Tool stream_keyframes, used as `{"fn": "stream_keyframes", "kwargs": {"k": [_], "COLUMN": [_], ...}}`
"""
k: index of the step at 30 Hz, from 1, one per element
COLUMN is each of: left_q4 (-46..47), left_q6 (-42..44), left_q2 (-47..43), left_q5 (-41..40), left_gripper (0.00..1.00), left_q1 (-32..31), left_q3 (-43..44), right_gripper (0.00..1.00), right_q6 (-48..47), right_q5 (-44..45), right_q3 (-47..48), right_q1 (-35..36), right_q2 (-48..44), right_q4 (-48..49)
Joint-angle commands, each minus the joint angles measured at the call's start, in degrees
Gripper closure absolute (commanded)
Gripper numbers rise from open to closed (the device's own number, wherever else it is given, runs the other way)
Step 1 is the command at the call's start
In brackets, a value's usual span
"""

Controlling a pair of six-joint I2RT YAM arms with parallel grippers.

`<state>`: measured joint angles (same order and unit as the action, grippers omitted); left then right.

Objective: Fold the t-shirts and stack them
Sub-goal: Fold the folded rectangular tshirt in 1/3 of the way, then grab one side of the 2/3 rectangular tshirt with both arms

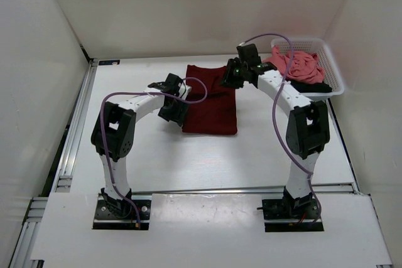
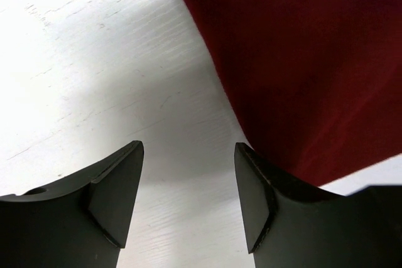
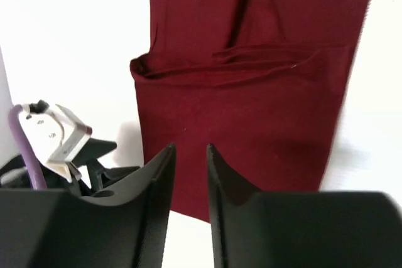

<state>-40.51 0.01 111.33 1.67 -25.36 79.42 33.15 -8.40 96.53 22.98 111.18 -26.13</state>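
Maroon t-shirt (image 1: 210, 100) is lying folded mid-surface (image 1: 157, 155); salmon pink t-shirt (image 1: 298, 66) and black t-shirt (image 1: 312, 86) are sitting bunched in the white mesh basket (image 1: 337, 81) at far right. Left pincer (image 2: 188, 145) is hanging wide open and empty just beside the maroon shirt's left edge. Right pincer (image 3: 190, 149) is hovering over its far right corner, jaws narrowly parted, gripping nothing. Risk: either arm, if travelling low, could be snagging a layer and dragging the fold open.

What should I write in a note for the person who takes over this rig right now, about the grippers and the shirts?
Left gripper: open, empty, just left of the maroon shirt.
Right gripper: slightly open, empty, over the same shirt.
Done: maroon shirt lies folded on the table.
In the basket, crumpled: pink shirt, black shirt.
To do: fold both, stack all three.
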Motion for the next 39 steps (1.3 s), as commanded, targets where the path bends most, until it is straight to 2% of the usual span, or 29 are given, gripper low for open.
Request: {"fn": "stream_keyframes", "kwargs": {"k": [1, 2, 6, 11, 17, 20, 21, 25, 27, 31, 35, 36, 39], "left_q4": [0.26, 0.26, 0.26, 0.26, 0.26, 0.26, 0.26, 0.26, 0.26, 0.26, 0.26, 0.26, -0.27], "left_q6": [-0.01, -0.01, -0.01, -0.01, -0.01, -0.01, -0.01, -0.01, -0.01, -0.01, -0.01, -0.01, -0.01], "left_q2": [-5.05, -5.76, -7.09, -4.37, -1.21, 0.38, 1.16, 1.79, 2.31, 2.31, 1.79, 1.79, 0.21], "left_q5": [3.24, 5.16, 8.44, 10.1, 10.73, 10.11, 10.11, 9.4, 9.4, 9.4, 9.4, 9.4, 9.4], "left_gripper": [0.29, 0.29, 0.26, 0.25, 0.25, 0.31, 0.38, 0.53, 0.57, 0.66, 0.77, 0.82, 0.9], "left_q1": [-0.39, -0.91, -0.91, -2.14, -2.76, -3.38, -3.38, -3.38, -3.38, -3.38, -3.38, -3.38, -3.9], "left_q3": [1.62, 1.62, 1.62, 1.0, 1.53, 1.53, 1.53, 1.53, 1.53, 2.06, 2.06, 1.54, 0.83], "right_gripper": [0.62, 0.52, 0.41, 0.39, 0.39, 0.39, 0.39, 0.41, 0.42, 0.57, 0.79, 0.9, 0.99], "right_q6": [-0.9, -0.37, 0.16, 0.69, 1.83, 3.15, 3.85, 5.0, 5.53, 5.53, 6.05, 6.05, 6.58], "right_q5": [3.39, 3.39, 0.15, -3.98, -7.94, -9.08, -9.09, -9.09, -9.09, -9.09, -11.54, -11.55, -12.87], "right_q3": [-4.4, -6.25, -15.57, -26.36, -31.22, -32.71, -33.85, -34.57, -34.57, -33.87, -32.63, -32.63, -34.56], "right_q1": [-1.1, -1.1, -1.1, -1.1, -1.1, -1.1, -1.1, -2.32, -2.85, -3.38, -3.38, -3.38, -3.38], "right_q2": [1.16, 0.28, -5.16, -9.04, -9.05, -8.52, -8.52, -7.12, -6.59, -5.19, -3.86, -3.86, -5.35], "right_q4": [-4.1, -4.1, -4.1, -3.15, -0.42, 0.46, 1.51, 3.36, 4.24, 5.39, 5.91, 5.92, 5.92]}}
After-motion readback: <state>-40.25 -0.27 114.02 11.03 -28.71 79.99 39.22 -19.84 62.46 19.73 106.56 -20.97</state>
